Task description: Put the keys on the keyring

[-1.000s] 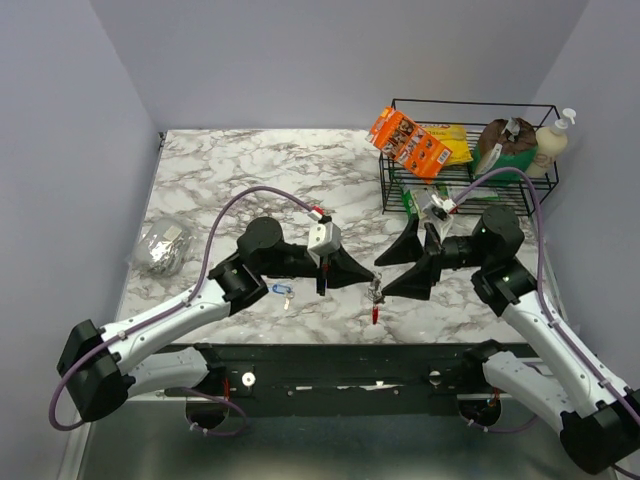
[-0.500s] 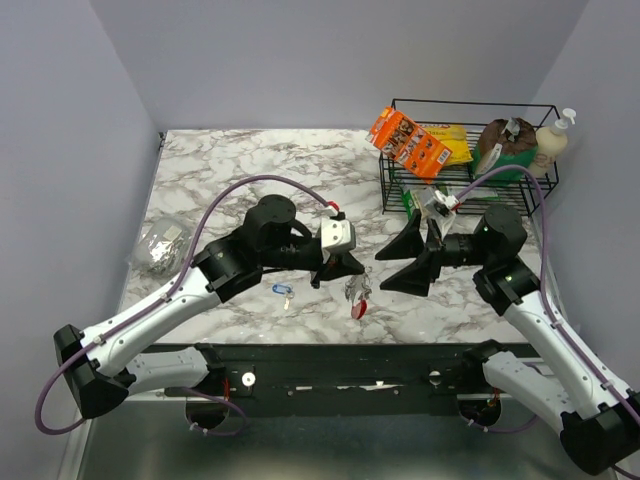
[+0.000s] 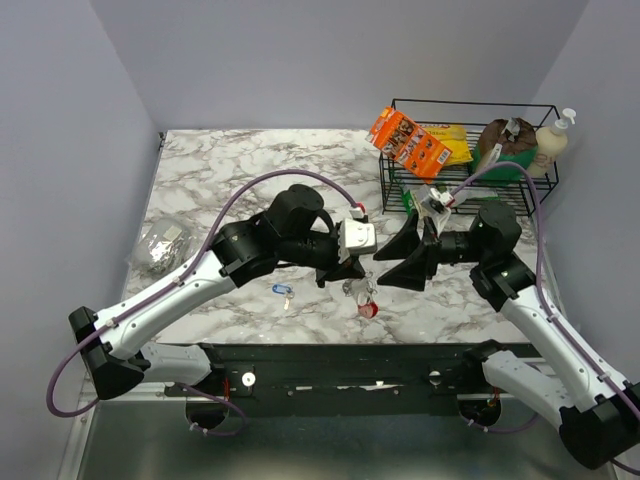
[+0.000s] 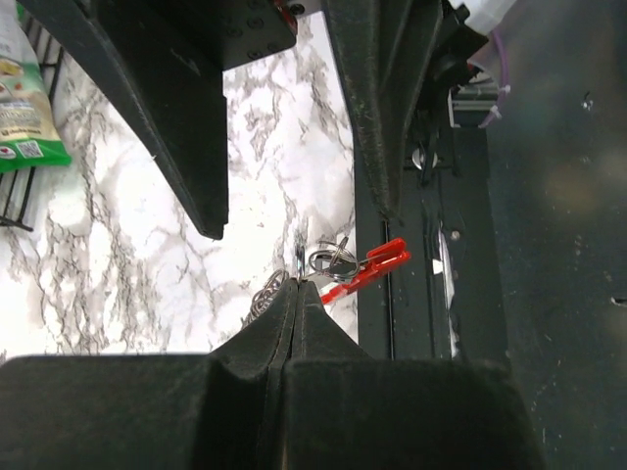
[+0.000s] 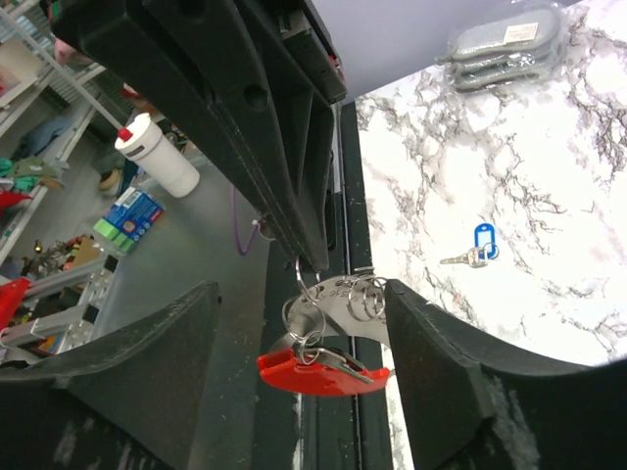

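Keyring first: where do we have it?
Clenched in our left gripper, hanging well above the table.
And our right gripper?
Jaws released, one either side of it. Further left, the blue-headed key lies flat on the table.

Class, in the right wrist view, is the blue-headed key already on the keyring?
No, the blue-headed key lies on the table, apart from the keyring hanging from the left gripper.
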Controlling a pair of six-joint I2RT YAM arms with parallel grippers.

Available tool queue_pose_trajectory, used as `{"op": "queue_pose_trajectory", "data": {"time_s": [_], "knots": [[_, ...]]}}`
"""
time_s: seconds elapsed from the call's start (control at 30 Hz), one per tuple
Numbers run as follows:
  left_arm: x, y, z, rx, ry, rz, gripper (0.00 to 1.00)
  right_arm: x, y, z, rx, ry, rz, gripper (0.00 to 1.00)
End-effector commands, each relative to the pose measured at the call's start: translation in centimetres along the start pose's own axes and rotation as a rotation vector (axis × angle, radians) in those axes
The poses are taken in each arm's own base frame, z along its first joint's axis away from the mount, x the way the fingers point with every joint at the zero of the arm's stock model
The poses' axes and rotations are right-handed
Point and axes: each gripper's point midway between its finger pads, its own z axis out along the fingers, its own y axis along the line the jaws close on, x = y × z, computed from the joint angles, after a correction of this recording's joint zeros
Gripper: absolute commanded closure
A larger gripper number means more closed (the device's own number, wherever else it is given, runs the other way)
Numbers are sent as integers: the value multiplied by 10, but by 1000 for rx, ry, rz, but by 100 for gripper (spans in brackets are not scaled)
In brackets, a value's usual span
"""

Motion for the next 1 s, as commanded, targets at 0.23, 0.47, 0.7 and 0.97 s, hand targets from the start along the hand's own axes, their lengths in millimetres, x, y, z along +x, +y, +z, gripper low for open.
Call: {"op": "queue_pose_trajectory", "data": {"time_s": [0.23,0.47,0.7,0.97], "knots": [[-10,-1,-1,6,48,-19,100,8,-6,19,29,79,34,43],[-5,1,4,17,83,-46,100,10,-11,17,80,75,20,54],[-6,-1,1,19,85,-39,100,11,-17,12,149,76,8,55],[-3,-2,2,25,88,-41,100,14,-21,11,162,99,11,63]]}}
